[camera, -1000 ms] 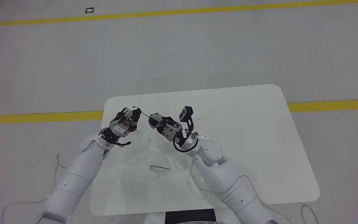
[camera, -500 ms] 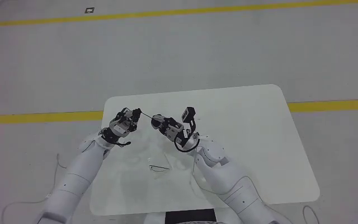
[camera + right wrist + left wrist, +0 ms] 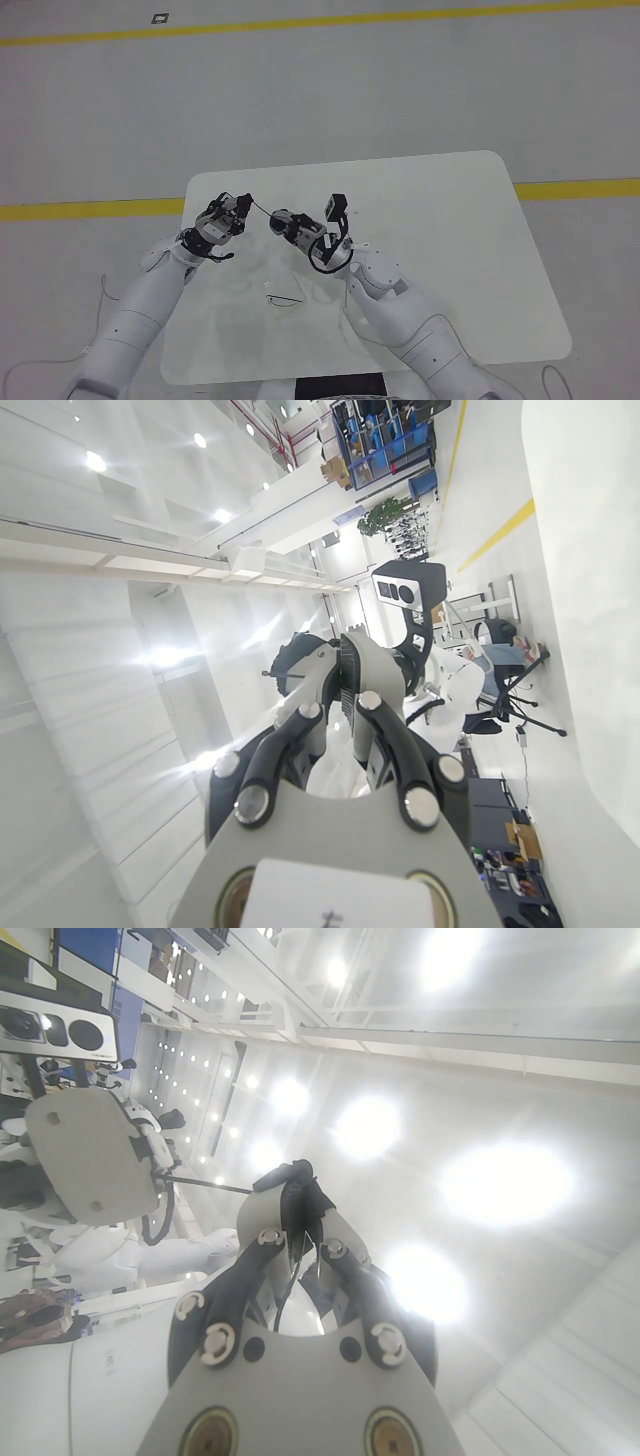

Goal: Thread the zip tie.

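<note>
Nearest me, a thin dark strip, perhaps a second tie, lies on the table. Beyond it both forearms angle inward with the wrists raised, so the claws face each other, near but apart. The left gripper pinches one end of the zip tie. The right gripper is pressed together on the other end, and the strap spans the gap between them, off the table. I judge the threading is in hand. Next I need to draw the strap a little further with the right claw, then open it and let go.

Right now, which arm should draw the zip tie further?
Right, probably: the right claw is shut on one end of the zip tie; the left claw only anchors its bunched part.
</note>
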Controlling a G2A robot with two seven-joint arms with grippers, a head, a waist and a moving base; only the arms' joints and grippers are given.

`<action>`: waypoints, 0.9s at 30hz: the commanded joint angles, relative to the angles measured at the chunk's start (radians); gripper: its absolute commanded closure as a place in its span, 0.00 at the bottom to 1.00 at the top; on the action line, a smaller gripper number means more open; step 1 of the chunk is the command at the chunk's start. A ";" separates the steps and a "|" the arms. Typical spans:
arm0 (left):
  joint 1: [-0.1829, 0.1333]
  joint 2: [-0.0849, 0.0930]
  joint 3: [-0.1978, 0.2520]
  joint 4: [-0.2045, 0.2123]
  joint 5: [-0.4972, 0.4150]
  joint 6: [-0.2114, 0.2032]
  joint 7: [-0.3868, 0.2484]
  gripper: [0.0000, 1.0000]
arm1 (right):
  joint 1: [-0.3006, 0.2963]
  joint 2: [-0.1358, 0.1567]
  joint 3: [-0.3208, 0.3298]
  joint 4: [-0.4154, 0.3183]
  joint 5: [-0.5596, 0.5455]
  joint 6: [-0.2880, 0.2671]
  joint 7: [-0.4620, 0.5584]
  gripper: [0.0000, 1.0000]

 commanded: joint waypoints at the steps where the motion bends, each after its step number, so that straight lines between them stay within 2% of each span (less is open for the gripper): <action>1: 0.000 0.000 0.000 0.000 0.000 0.000 0.000 1.00 | 0.000 0.001 -0.003 0.000 -0.009 0.001 -0.003 1.00; 27: 0.000 0.000 0.000 0.000 0.000 0.000 0.000 1.00 | -0.001 0.015 -0.009 0.004 -0.031 0.001 -0.026 1.00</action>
